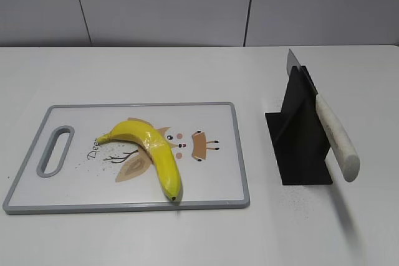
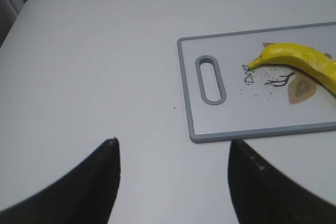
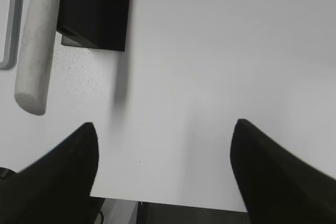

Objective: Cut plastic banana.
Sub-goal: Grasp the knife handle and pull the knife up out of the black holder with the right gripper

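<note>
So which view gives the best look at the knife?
The exterior view: the whole knife shows, resting tilted in the black holder, blade tip up, pale handle sticking out. The right wrist view catches only the handle; the left wrist view misses the knife entirely.

Only the fingers show. The left gripper [image 2: 170, 182] has two matte black fingers [image 2: 84, 187] that taper to curved, pointed tips. The right gripper [image 3: 164, 174] looks alike: dark, smooth fingers [image 3: 273, 177], with no visible markings.
</note>
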